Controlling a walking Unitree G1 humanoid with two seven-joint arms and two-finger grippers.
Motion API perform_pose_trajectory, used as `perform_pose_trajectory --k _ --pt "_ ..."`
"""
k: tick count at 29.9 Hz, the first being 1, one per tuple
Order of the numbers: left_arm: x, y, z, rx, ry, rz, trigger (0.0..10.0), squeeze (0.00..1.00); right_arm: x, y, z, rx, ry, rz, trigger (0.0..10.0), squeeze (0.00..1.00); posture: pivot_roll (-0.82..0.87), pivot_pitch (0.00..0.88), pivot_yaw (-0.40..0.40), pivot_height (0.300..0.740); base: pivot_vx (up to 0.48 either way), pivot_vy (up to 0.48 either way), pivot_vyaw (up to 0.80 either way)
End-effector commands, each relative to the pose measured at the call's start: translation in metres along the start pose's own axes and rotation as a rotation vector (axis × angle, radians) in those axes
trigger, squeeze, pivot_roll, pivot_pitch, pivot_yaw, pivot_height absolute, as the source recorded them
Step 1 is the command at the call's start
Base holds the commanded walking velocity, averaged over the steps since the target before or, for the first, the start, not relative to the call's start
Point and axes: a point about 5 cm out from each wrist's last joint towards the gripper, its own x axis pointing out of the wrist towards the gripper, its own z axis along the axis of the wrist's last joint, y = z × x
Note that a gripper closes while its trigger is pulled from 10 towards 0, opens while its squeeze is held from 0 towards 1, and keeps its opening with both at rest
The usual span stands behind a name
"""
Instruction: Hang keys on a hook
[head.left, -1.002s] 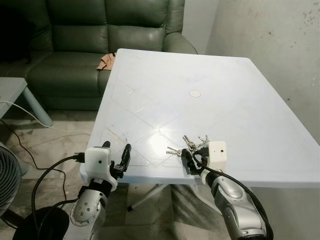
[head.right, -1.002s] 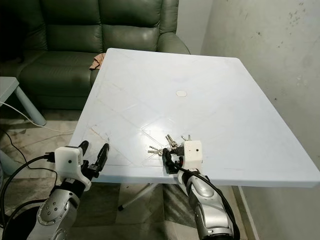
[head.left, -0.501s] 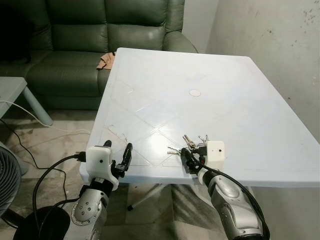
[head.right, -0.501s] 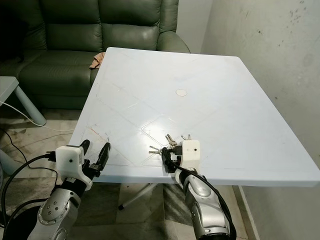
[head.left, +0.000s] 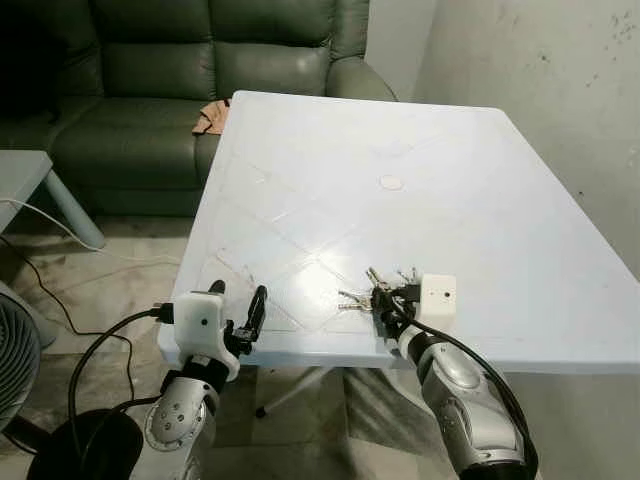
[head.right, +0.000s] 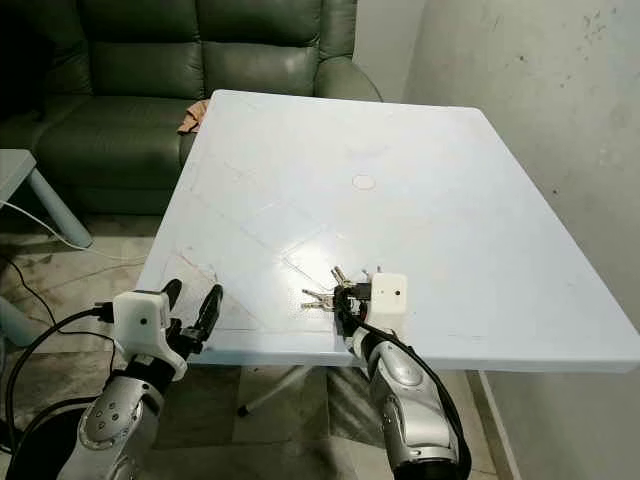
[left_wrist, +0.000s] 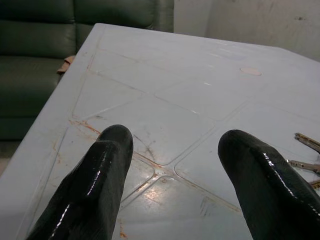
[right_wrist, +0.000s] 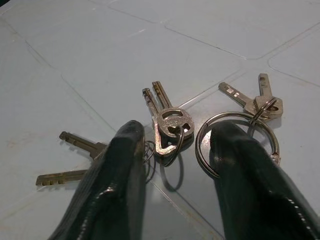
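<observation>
A white plastic table (head.left: 480, 200) stands against a stained grey wall (head.left: 560, 90) on the right, with a dark green leather sofa (head.left: 150, 70) at its far side. Near the table's near edge, a little right of centre, lies a bunch of keys (right_wrist: 172, 127): several silver keys joined by metal rings, fanned out flat on the tabletop.

The right gripper (right_wrist: 175, 170) is down at the keys, reaching in from the near edge. Its two black fingers (right_wrist: 120, 180) are apart, one on each side of the middle pair of keys. The tips sit on or just above the tabletop, and one finger lies over part of the large key ring (right_wrist: 235, 140). They are not clamped on anything. From the head view, the white box on that wrist sits just right of the bunch.

The left gripper (head.left: 237, 312) is held over the table's near-left corner, just inside the edge. Its fingers (left_wrist: 95, 185) are spread apart with nothing between them, pointing across the tabletop.

A small round plug (head.left: 391, 182) sits in the middle of the table. A brownish cloth (head.left: 210, 118) rests on the sofa beside the table's far-left corner. A white cable (head.left: 60, 235) trails over the tiled floor (head.left: 110, 280) on the left.
</observation>
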Motion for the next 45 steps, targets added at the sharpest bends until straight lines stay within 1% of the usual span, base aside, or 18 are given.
perform_pose_trajectory --k 1,2,3,11,19,20,23,24,25,35,36,37,39,41,42,43,44,45 --pt "0.002 -0.003 0.006 0.007 -0.018 -0.012 10.0 0.0 0.0 -0.003 0.0 0.006 0.009 -0.004 5.3 0.0 -0.05 0.068 -0.048 0.74 0.0 0.0 0.0" --pt "0.002 -0.003 0.006 0.007 -0.018 -0.012 10.0 0.0 -0.001 -0.003 0.0 0.007 0.005 0.009 5.8 0.0 -0.05 0.068 -0.048 0.74 0.0 0.0 0.0" --pt "0.002 -0.003 0.006 0.007 -0.018 -0.011 10.0 0.0 -0.001 -0.002 0.0 0.012 0.006 0.031 10.0 0.0 -0.05 0.068 -0.048 0.74 0.0 0.0 0.0" --pt "0.003 -0.005 0.006 0.005 -0.019 -0.013 10.0 0.0 -0.003 -0.004 0.0 0.02 -0.003 0.062 10.0 0.0 -0.06 0.067 -0.048 0.74 0.0 0.0 0.0" --pt "0.004 -0.005 0.006 0.007 -0.018 -0.013 10.0 0.0 -0.004 -0.008 0.001 0.006 -0.007 0.04 10.0 0.0 -0.06 0.067 -0.047 0.74 0.0 0.0 0.0" --pt "0.004 -0.005 0.006 0.007 -0.018 -0.013 10.0 0.0 -0.004 -0.008 0.001 0.012 -0.01 0.052 9.4 0.0 -0.06 0.067 -0.047 0.74 0.0 0.0 0.0" --pt "0.004 -0.005 0.005 0.008 -0.017 -0.013 10.0 0.0 -0.004 -0.009 0.002 0.012 -0.025 0.061 9.5 0.0 -0.06 0.065 -0.045 0.74 0.0 0.0 0.0" --pt "0.004 -0.005 0.005 0.009 -0.017 -0.013 10.0 0.0 -0.005 -0.01 0.003 0.015 -0.035 0.063 10.0 0.0 -0.06 0.065 -0.045 0.74 0.0 0.0 0.0" --pt "0.004 -0.005 0.005 0.009 -0.018 -0.013 10.0 0.0 -0.005 -0.012 0.003 0.016 -0.04 0.062 10.0 0.0 -0.06 0.065 -0.045 0.74 0.0 0.0 0.0" --pt "0.004 -0.005 0.006 0.014 -0.019 -0.013 10.0 0.0 -0.007 -0.016 0.001 -0.01 -0.035 0.069 9.9 0.0 -0.06 0.064 -0.04 0.74 0.0 0.0 0.0" --pt "0.004 -0.006 0.006 0.014 -0.02 -0.014 10.0 0.0 -0.008 -0.016 0.0 -0.025 -0.031 0.081 9.8 0.0 -0.06 0.064 -0.04 0.74 0.0 0.0 0.0" --pt "0.004 -0.005 0.006 0.015 -0.019 -0.015 10.0 0.0 -0.009 -0.017 -0.002 -0.031 -0.025 0.09 8.1 0.0 -0.06 0.067 -0.04 0.74 0.0 0.0 0.0" --pt "0.004 -0.005 0.006 0.016 -0.019 -0.015 10.0 0.0 -0.01 -0.017 -0.003 -0.034 -0.02 0.092 7.7 0.0 -0.06 0.067 -0.04 0.74 0.0 0.0 0.0" --pt "0.003 -0.005 0.006 0.017 -0.019 -0.014 10.0 0.0 -0.01 -0.018 -0.003 -0.036 -0.017 0.092 7.8 0.0 -0.06 0.068 -0.039 0.74 0.0 0.0 0.0" --pt "0.003 -0.005 0.006 0.016 -0.019 -0.014 10.0 0.0 -0.011 -0.018 -0.003 -0.033 -0.017 0.1 5.1 0.0 -0.06 0.068 -0.039 0.74 0.0 0.0 0.0" --pt "0.003 -0.005 0.006 0.016 -0.019 -0.014 10.0 0.0 -0.011 -0.018 -0.003 -0.032 -0.017 0.103 5.1 0.0 -0.06 0.068 -0.039 0.74 0.0 0.0 0.0" --pt "0.003 -0.005 0.006 0.016 -0.019 -0.014 10.0 0.0 -0.011 -0.018 -0.004 -0.033 -0.016 0.102 6.0 0.0 -0.06 0.068 -0.038 0.74 0.0 0.0 0.0" --pt "0.003 -0.005 0.006 0.016 -0.019 -0.013 10.0 0.0 -0.011 -0.018 -0.004 -0.034 -0.016 0.101 6.0 0.0 -0.06 0.068 -0.038 0.74 0.0 0.0 0.0"
